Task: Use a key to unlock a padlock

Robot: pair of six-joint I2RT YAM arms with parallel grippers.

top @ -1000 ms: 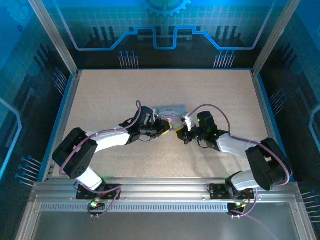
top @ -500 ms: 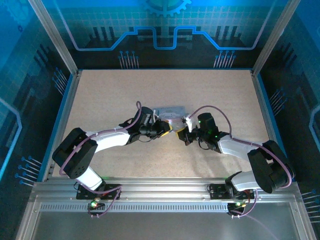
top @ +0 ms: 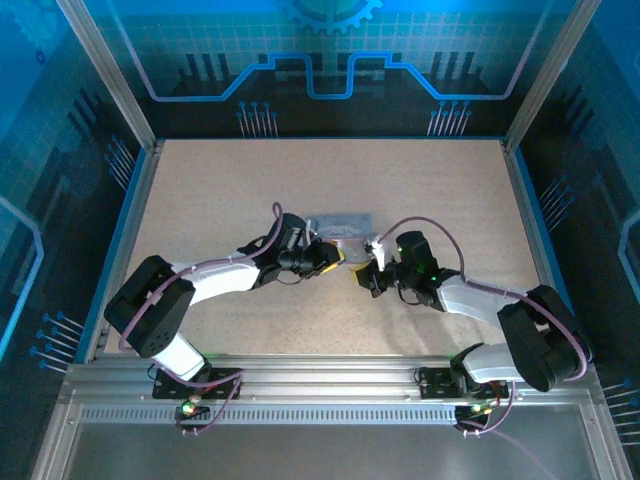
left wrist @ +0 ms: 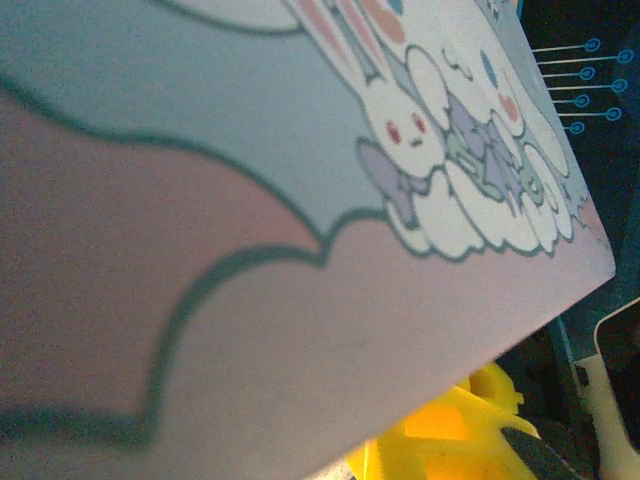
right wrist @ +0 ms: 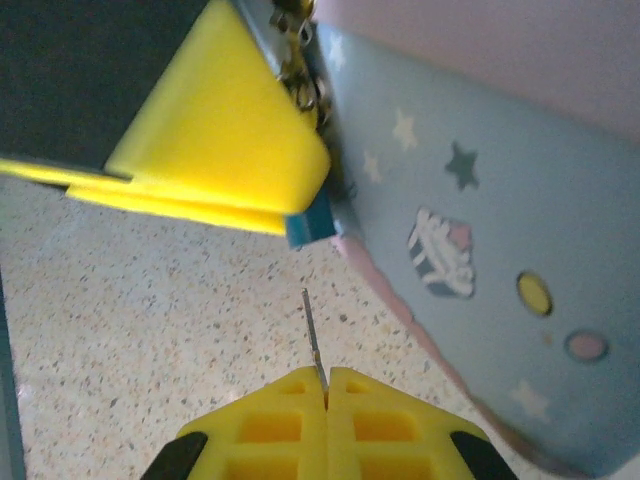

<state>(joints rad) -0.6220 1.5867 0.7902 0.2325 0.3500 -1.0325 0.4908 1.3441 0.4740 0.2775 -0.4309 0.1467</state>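
Two yellow fingers of the right gripper [right wrist: 326, 385] pinched the thin silvery key [right wrist: 312, 335] | small metal-shackled padlock [right wrist: 303, 75] sat against the glossy pastel tin [right wrist: 480, 200], just beyond the key's tip | left gripper [top: 335, 258] jaws: we couldn't tell

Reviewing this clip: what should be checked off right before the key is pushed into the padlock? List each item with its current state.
1. The thin silvery metal key is clamped in the shut right pincer: ok.
2. The key blade points at the small dark-blue padlock, with a gap between them: ok.
3. The keyhole faces the key: cannot tell.
4. The left pincer grips the padlock firmly: cannot tell. The padlock sits at the tip of its yellow finger.
5. The pale blue cartoon-printed tin is clear of the key's path: ok. It lies off to one side of the blade.
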